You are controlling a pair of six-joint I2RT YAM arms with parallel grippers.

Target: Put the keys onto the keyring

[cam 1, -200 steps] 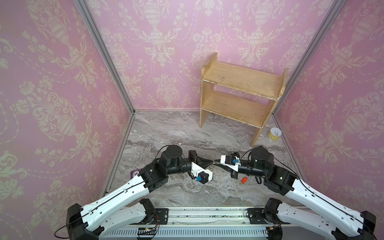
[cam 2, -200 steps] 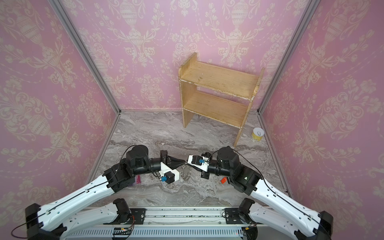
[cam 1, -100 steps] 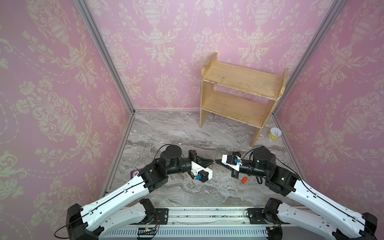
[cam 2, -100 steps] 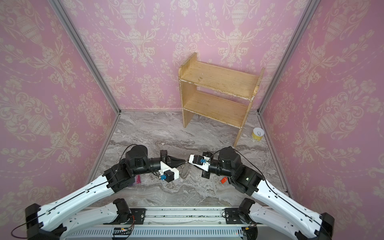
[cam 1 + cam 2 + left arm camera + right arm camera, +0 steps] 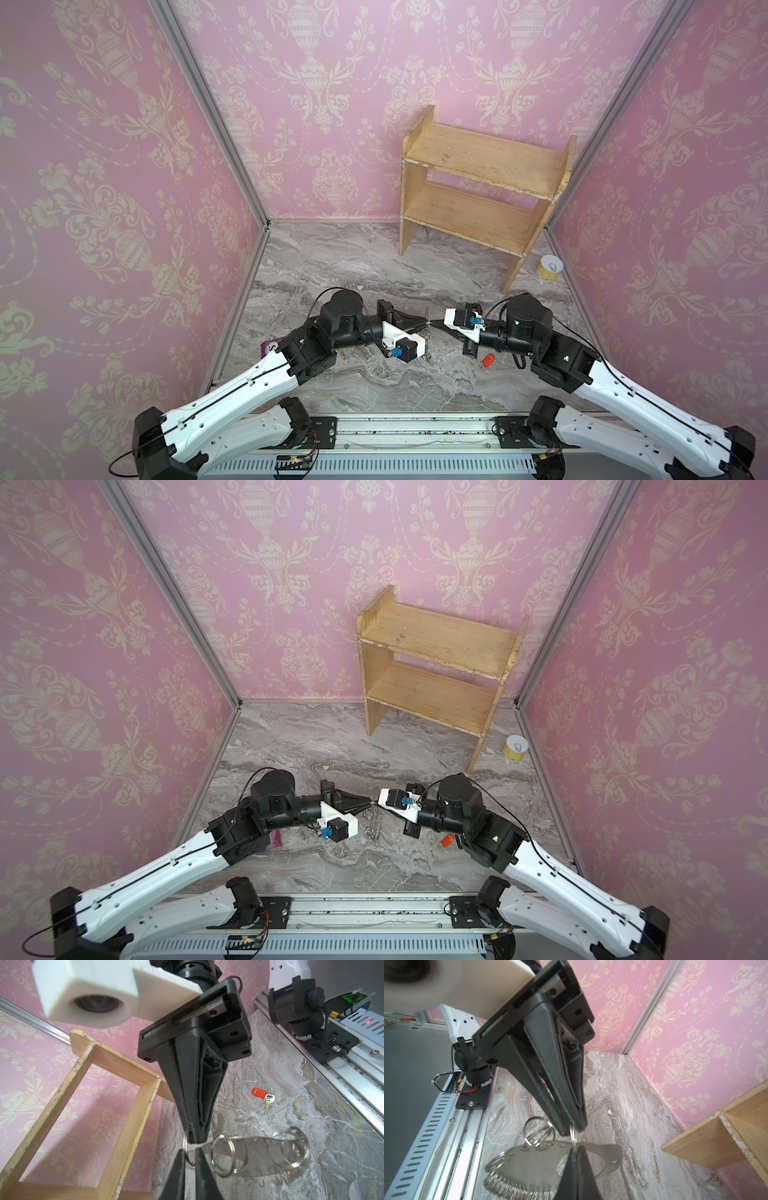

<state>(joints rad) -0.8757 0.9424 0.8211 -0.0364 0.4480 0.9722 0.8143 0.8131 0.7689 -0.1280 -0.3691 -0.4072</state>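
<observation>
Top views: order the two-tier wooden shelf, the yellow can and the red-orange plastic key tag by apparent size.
In a top view:
1. Two-tier wooden shelf
2. Yellow can
3. Red-orange plastic key tag

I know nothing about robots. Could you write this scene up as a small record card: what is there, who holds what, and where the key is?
table: grey marble top
keyring: flat crescent band edged with silver split rings, hanging between the two grippers
right gripper: shut on a split ring of the keyring
left gripper: fingers slightly apart, the same ring between them
keys: silver key with red tag, lying on the table, not yet on the keyring
shelf: wooden, at the back
can: yellow, beside the shelf
</observation>
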